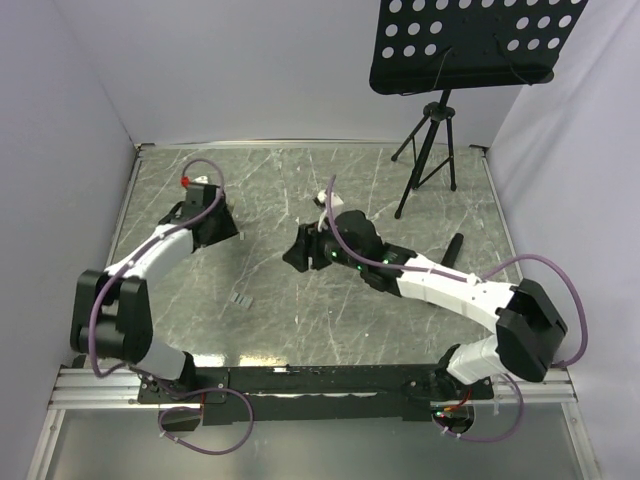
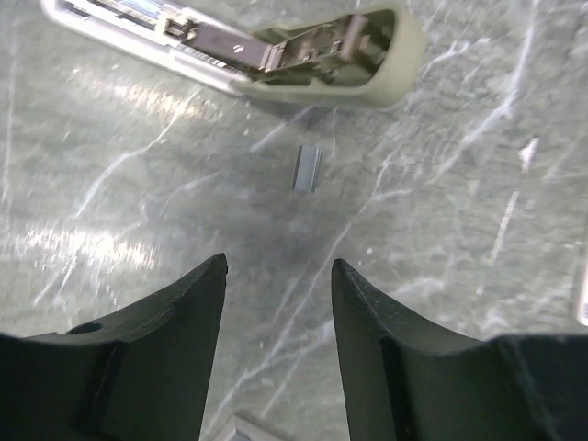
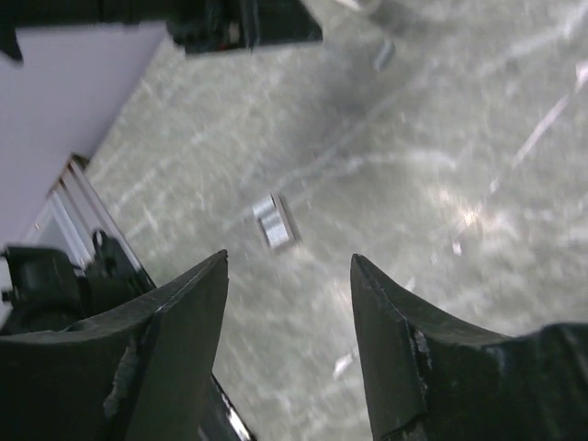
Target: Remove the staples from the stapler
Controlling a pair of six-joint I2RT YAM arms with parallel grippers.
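The stapler (image 2: 276,46) is cream-white with a silvery inner rail. It lies opened on the marble table at the top of the left wrist view. In the top view I cannot make it out by the left gripper. One short grey strip of staples (image 2: 307,168) lies just below it. My left gripper (image 2: 278,266) (image 1: 210,222) is open and empty, a little short of that strip. Another staple strip (image 3: 274,221) (image 1: 241,301) lies on the table ahead of my right gripper (image 3: 289,262) (image 1: 300,252), which is open and empty above the table. The first strip (image 3: 384,55) shows blurred near the left arm.
A black tripod music stand (image 1: 430,150) stands at the back right. A short black rod (image 1: 452,248) lies behind the right arm. Lilac walls close in the left, back and right sides. A metal rail (image 1: 300,380) runs along the near edge.
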